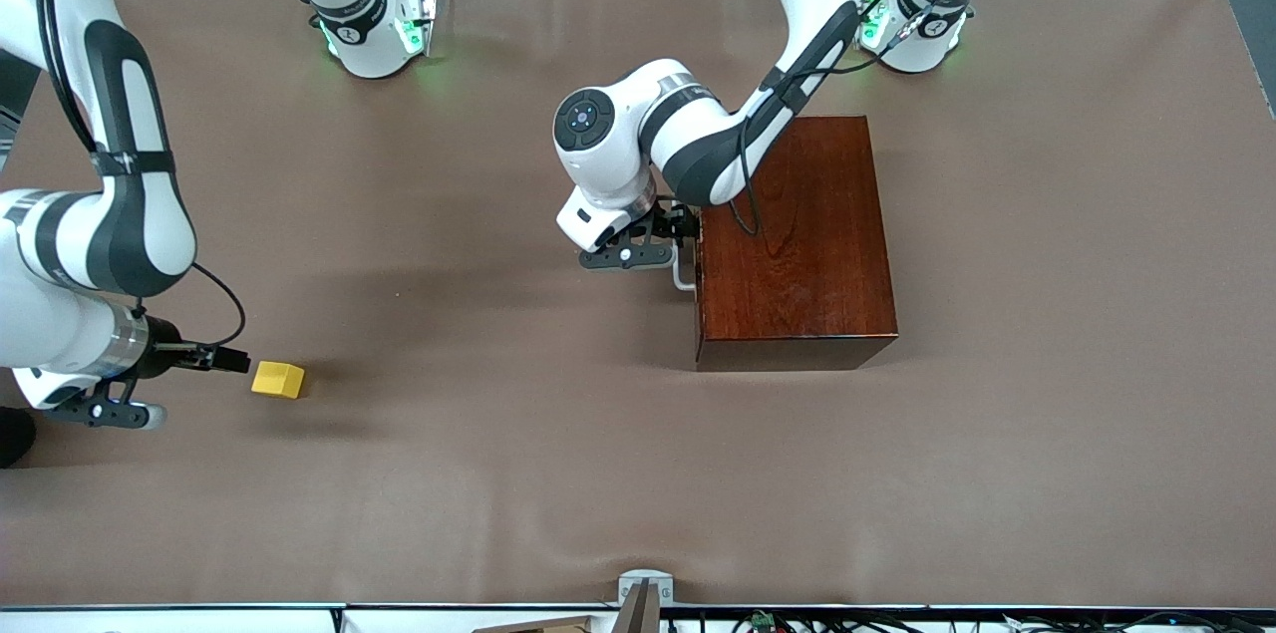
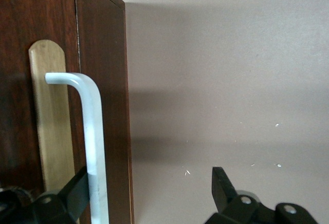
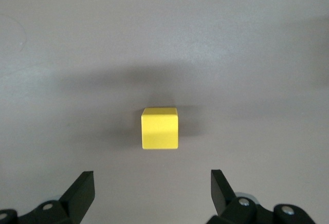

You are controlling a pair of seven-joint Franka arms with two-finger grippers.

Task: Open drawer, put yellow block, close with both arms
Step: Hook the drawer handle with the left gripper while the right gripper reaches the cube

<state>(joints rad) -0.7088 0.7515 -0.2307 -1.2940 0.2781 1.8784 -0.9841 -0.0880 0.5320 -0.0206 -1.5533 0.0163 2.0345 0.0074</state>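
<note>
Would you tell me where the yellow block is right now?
The yellow block lies on the table toward the right arm's end, just ahead of the open right claw.

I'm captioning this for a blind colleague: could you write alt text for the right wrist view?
A small yellow block sits alone on the brown table cover, centred just ahead of the right end effector, whose two black fingers stand open and apart from it. Nothing is held.
</note>
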